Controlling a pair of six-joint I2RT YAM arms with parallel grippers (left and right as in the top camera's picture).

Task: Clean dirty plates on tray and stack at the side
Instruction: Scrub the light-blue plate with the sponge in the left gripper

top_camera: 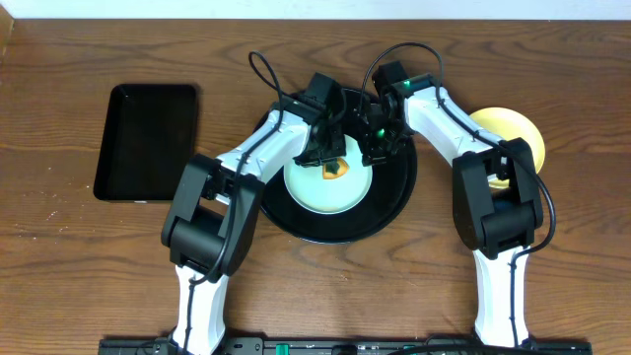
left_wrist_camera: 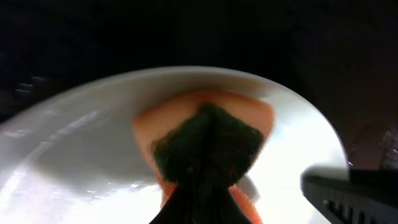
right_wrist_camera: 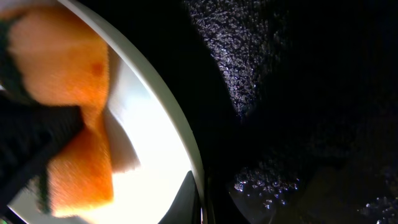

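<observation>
1. Left gripper (top_camera: 328, 148) is clamped on a sponge (top_camera: 336, 170) and presses it onto a pale plate (top_camera: 315, 192) lying flat in the middle of the round black tray (top_camera: 394, 197).
2. The sponge sits directly beneath the left claw, at the plate's middle. Any wiping stroke would run outward from there across the dish, and the left arm is the one placed to make it.
3. Right gripper (top_camera: 378, 148) is closed at the plate's right edge, over the tray's right half. Whether it pinches the rim or only rests against it cannot be told.
4. The sponge is soft orange foam with a coarse dark-green scouring face, creased where the fingers squeeze it.
5. The plate is smooth, glossy and shallow with a thin raised rim. The tray beside it looks pebbled and beaded with droplets.
6. A pale yellow plate (top_camera: 518, 128) lies off the tray to its right, partly behind the right arm.
7. A rectangular black tray (top_camera: 148, 143) sits well to the round tray's left.
</observation>
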